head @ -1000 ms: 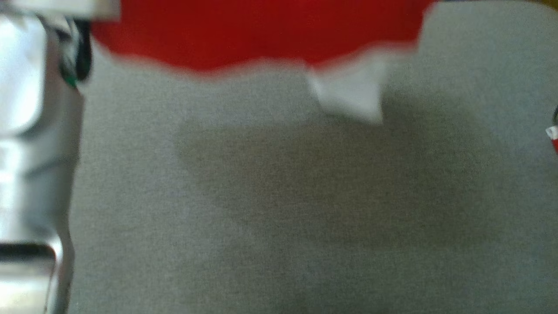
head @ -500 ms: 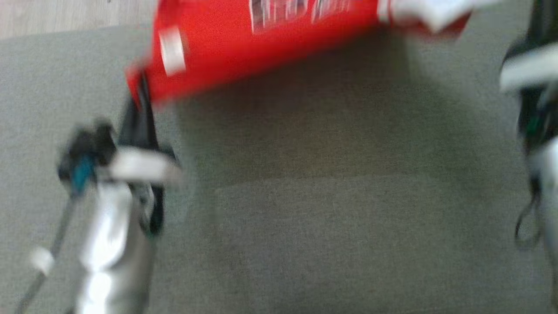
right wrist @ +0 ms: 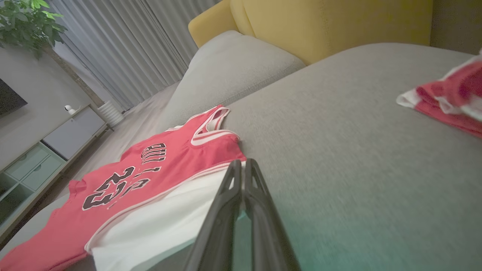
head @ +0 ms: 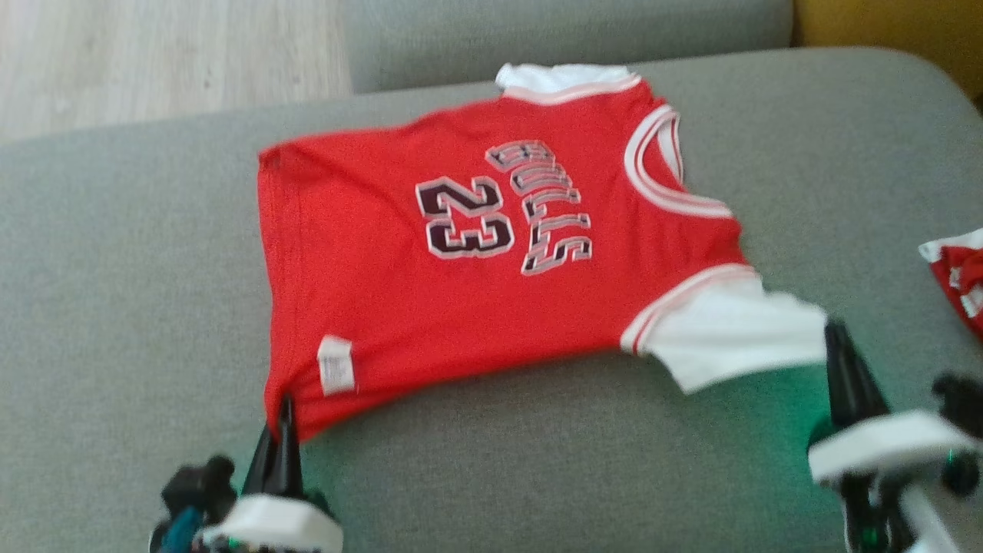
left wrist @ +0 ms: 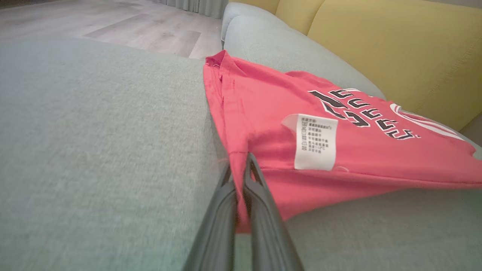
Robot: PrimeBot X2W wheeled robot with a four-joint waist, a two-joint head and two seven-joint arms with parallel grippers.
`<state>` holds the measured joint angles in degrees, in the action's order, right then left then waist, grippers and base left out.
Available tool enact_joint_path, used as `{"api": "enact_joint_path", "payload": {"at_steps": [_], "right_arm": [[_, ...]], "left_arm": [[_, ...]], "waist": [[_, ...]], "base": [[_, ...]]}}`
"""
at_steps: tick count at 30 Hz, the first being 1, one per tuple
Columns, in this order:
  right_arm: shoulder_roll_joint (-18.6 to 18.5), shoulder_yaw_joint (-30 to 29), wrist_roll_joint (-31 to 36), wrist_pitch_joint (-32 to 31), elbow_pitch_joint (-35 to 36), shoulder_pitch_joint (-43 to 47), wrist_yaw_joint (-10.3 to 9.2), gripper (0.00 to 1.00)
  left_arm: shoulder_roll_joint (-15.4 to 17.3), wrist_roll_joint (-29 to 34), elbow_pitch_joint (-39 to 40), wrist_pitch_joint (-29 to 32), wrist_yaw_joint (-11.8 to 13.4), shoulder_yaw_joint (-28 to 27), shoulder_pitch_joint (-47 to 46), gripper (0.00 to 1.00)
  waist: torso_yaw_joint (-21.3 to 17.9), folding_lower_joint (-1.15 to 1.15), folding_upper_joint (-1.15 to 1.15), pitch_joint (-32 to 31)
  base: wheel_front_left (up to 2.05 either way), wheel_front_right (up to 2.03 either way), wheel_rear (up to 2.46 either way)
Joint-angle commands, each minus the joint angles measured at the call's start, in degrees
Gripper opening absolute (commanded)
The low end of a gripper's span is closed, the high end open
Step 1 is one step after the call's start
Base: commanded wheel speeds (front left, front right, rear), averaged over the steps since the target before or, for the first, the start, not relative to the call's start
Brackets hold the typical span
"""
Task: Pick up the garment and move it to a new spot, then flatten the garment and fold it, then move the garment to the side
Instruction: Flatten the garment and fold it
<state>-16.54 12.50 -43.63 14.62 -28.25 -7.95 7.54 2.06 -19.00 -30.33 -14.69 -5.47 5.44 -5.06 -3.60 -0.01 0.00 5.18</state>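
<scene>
The garment (head: 476, 299) is a red jersey with white sleeves and a black "23". It lies spread on the grey sofa cushion (head: 115, 307), print up, neck to the right. My left gripper (head: 286, 405) is shut on the hem corner nearest me, with red cloth pinched between its fingers (left wrist: 241, 165) beside a white care label (left wrist: 314, 141). My right gripper (head: 834, 332) is shut on the edge of the near white sleeve (head: 729, 334). In the right wrist view the sleeve (right wrist: 162, 226) runs into the closed gripper (right wrist: 243, 164) and is held slightly off the cushion.
A second red and white cloth (head: 956, 276) lies at the cushion's right edge (right wrist: 448, 98). A yellow backrest (left wrist: 395, 49) borders the far side. Wood floor (head: 153, 54) lies beyond the cushion's left end, with a low cabinet (right wrist: 41, 158) further off.
The head camera has swung and the picture has sharpened. The garment, earlier a blurred red shape at the top of the view, now lies spread on the cushion with both grippers at its near edge.
</scene>
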Motion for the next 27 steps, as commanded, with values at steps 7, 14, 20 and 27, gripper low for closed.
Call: {"api": "enact_joint_path", "payload": {"at_steps": [7,14,20,27], "right_arm": [[-1.42,1.13,-0.84,0.38,3.63,9.87,-0.05,0.0],[-1.04,-1.78,-1.73,0.38,8.06,11.7,-0.05,0.0],[0.44,-1.54,-1.3,-0.99,9.31,4.21,-0.05,0.0],[1.35,0.42,-1.59,-5.37,5.54,-7.4,-0.05,0.0]], "left_arm": [[0.83,-2.57,3.94,-0.3,1.27,-1.64,6.9,0.0],[0.82,-2.39,8.65,-0.3,0.83,-1.98,8.35,0.0],[0.82,-3.2,8.73,-0.3,1.04,-1.95,3.86,0.0],[0.82,-3.26,4.65,-0.3,1.83,0.06,-3.65,0.0]], "waist": [[-0.36,0.01,0.0,-3.84],[0.01,0.01,0.0,-3.66],[0.85,0.01,0.0,-2.41],[1.81,0.01,0.0,0.47]], "base": [[0.0,0.0,0.0],[0.0,0.0,0.0],[0.0,0.0,0.0],[0.0,0.0,0.0]]}}
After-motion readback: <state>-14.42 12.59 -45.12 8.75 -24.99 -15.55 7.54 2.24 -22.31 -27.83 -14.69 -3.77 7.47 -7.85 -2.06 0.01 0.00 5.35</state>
